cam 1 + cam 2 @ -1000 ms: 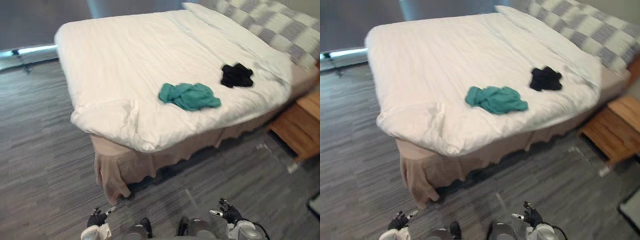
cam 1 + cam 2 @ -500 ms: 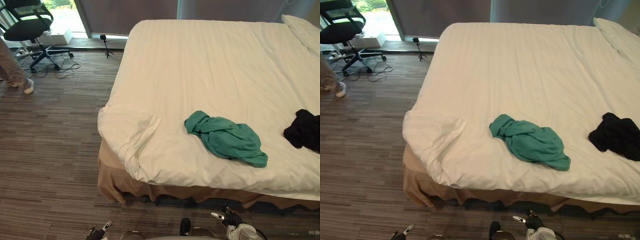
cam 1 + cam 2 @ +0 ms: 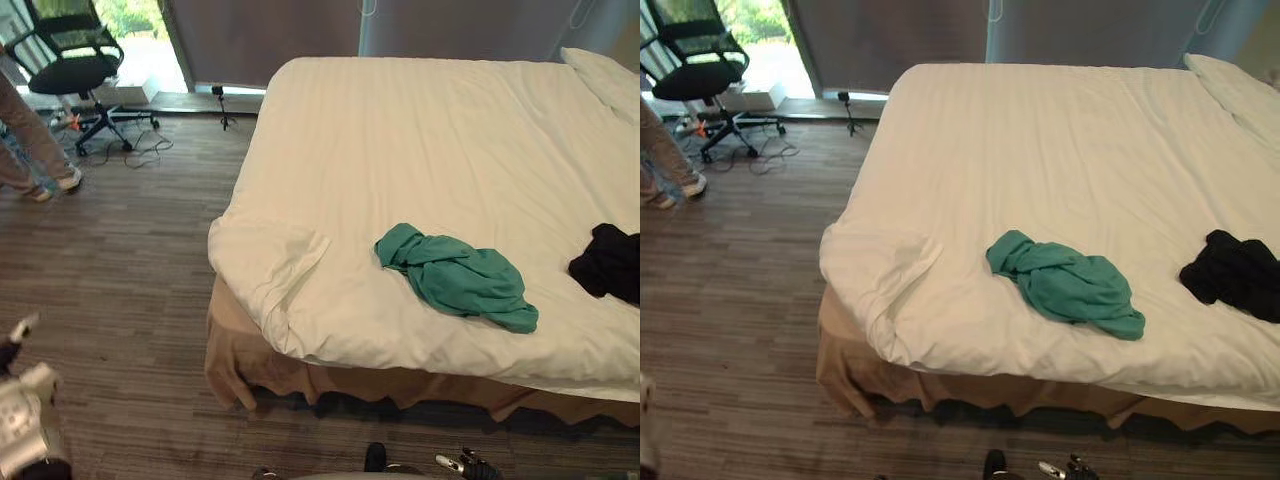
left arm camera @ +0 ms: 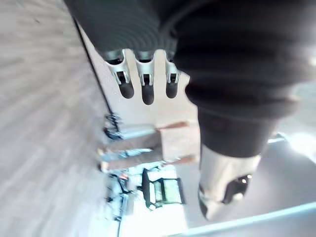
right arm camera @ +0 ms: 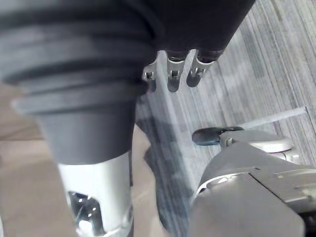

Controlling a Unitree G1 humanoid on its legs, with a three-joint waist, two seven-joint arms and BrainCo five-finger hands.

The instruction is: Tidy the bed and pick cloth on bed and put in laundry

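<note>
A crumpled teal cloth (image 3: 455,277) lies on the white duvet of the bed (image 3: 420,150) near its front edge. A black cloth (image 3: 607,263) lies farther right on the same duvet. The duvet's near corner (image 3: 268,262) is folded and rumpled. My left hand (image 3: 21,328) hangs low at the left, over the floor and far from the bed; in the left wrist view its fingers (image 4: 143,85) are relaxed and hold nothing. My right hand (image 3: 466,465) is at the bottom, below the bed's front edge, with relaxed, empty fingers (image 5: 173,75).
A beige bed skirt (image 3: 330,380) hangs under the duvet. A white pillow (image 3: 605,75) lies at the far right. A black office chair (image 3: 72,62), floor cables, a small tripod (image 3: 222,103) and a person's legs (image 3: 30,150) are at the far left on the wood-look floor.
The whole view has shifted as the camera moved. My left arm now shows higher at the lower left, and my right hand sits lower in the picture. The cloths lie unchanged.
</note>
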